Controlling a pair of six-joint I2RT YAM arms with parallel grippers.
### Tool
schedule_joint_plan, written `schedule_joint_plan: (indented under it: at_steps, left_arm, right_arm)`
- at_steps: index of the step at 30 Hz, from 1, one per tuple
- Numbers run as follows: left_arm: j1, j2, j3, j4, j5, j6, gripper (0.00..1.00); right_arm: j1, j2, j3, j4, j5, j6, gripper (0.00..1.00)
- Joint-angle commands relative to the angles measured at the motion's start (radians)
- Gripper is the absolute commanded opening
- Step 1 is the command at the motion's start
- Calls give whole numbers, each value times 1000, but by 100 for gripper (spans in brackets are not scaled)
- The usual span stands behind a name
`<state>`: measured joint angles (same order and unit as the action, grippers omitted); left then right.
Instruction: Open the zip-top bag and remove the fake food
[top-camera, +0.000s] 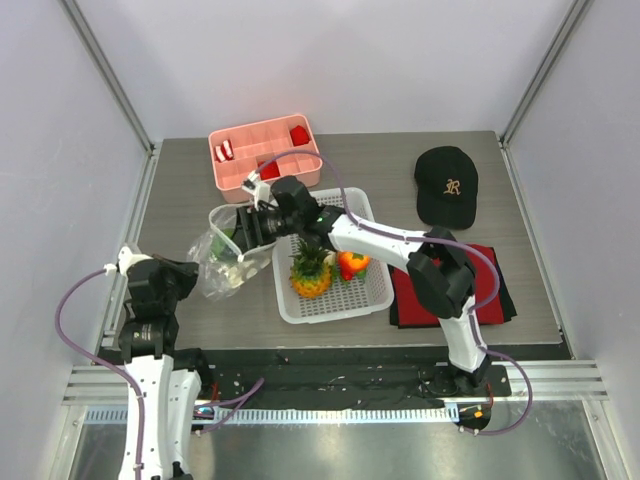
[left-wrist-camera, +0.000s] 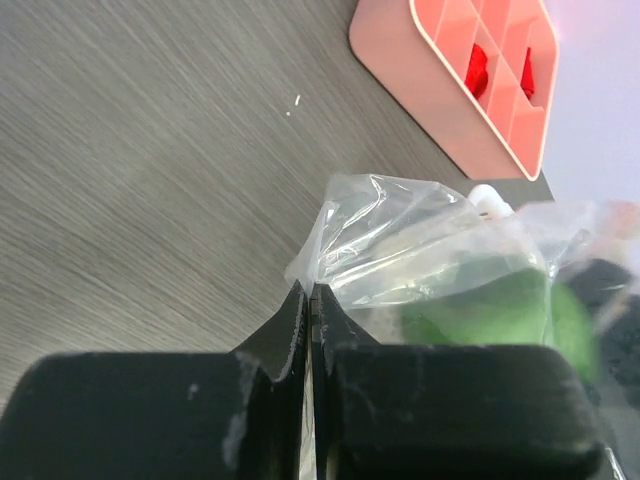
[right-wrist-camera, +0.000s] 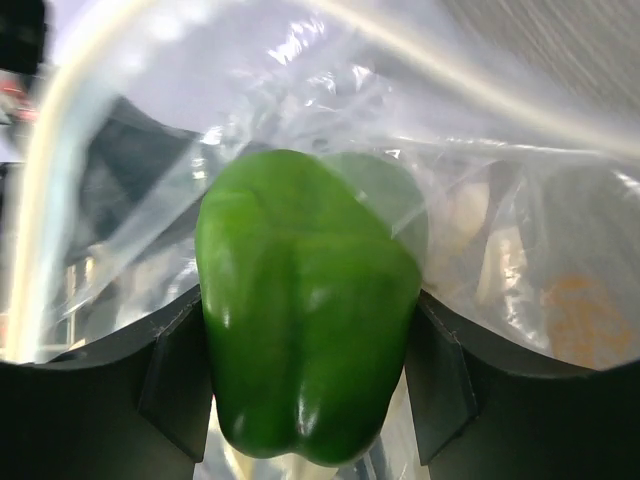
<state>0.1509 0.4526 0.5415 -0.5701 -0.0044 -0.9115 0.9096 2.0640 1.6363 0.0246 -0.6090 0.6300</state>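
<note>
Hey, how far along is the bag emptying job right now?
Done: the zip-top bag is open, and the pineapple and tomato sit in the white basket. In hand: the left gripper pinches the bag's edge while the right gripper clasps a green pepper inside it. Left: lift the pepper out, then the pale piece behind it.

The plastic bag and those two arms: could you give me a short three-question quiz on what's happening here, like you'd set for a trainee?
1. True or false: the left gripper is shut on an edge of the bag.
2. What sits between the fingers of the right gripper, inside the bag? A) a banana B) a green pepper C) a spoon
3. Fill in: the pineapple lies in the white ____.

Key: 1 true; 2 B; 3 basket.
</note>
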Motion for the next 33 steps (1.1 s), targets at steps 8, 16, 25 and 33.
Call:
schedule_joint_plan:
  at_steps: [8, 16, 25, 33]
  left_arm:
    - [9, -40, -46, 48, -22, 3, 0]
    - [9, -34, -104, 117, 78, -47, 0]
    - [9, 21, -157, 290, 276, -164, 38]
    - [9, -189, -66, 44, 96, -184, 100]
  right_arm:
    - [-57, -212, -38, 6, 17, -88, 42]
    - [-57, -266, -73, -48, 115, -164, 50]
    - [-54, -252, -101, -29, 100, -154, 50]
    - [-57, -209, -63, -34, 80, -151, 50]
